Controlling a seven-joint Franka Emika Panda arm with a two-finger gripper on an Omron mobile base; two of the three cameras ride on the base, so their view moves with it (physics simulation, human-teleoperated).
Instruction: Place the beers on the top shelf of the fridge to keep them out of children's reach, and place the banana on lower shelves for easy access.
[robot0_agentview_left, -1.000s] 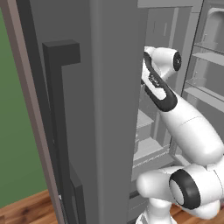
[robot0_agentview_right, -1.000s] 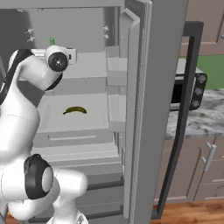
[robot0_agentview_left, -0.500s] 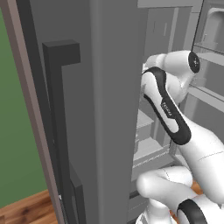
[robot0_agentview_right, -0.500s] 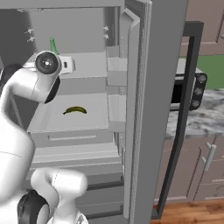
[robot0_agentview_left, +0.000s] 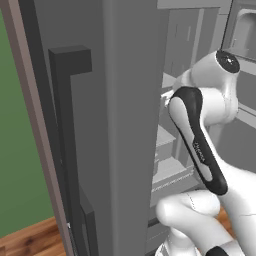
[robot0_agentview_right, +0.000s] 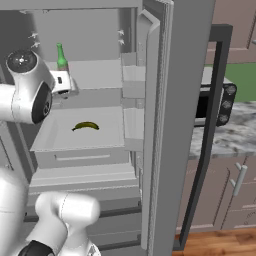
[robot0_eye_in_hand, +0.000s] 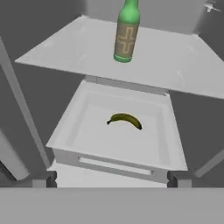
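Observation:
The fridge (robot0_agentview_right: 165, 100) stands open. A green beer (robot0_eye_in_hand: 126, 35) with a pale label is upright on the top shelf (robot0_eye_in_hand: 175, 65); from the right base it shows as the same beer (robot0_agentview_right: 61, 56) on that top shelf (robot0_agentview_right: 95, 75). The banana (robot0_eye_in_hand: 125, 119) lies on the lower shelf (robot0_eye_in_hand: 87, 140) above a drawer front, also visible as the banana (robot0_agentview_right: 86, 126). My gripper (robot0_eye_in_hand: 111, 179) is open and holds nothing, set back in front of and above the lower shelf. The white hand (robot0_agentview_right: 62, 82) hovers by the top shelf's front edge.
The open left door (robot0_agentview_left: 125, 125) with its dark bar handle (robot0_agentview_left: 67, 150) stands close beside my arm (robot0_agentview_left: 200, 150). The right door's narrow racks (robot0_agentview_right: 132, 82) border the shelves. A dark oven (robot0_agentview_right: 215, 102) sits on a marble counter (robot0_agentview_right: 225, 137) above brown cabinets.
My arm has folded back, its upper joint swinging left in the right base view, and the green beer now shows beside it. The beer and banana have not moved, and the gripper stays open.

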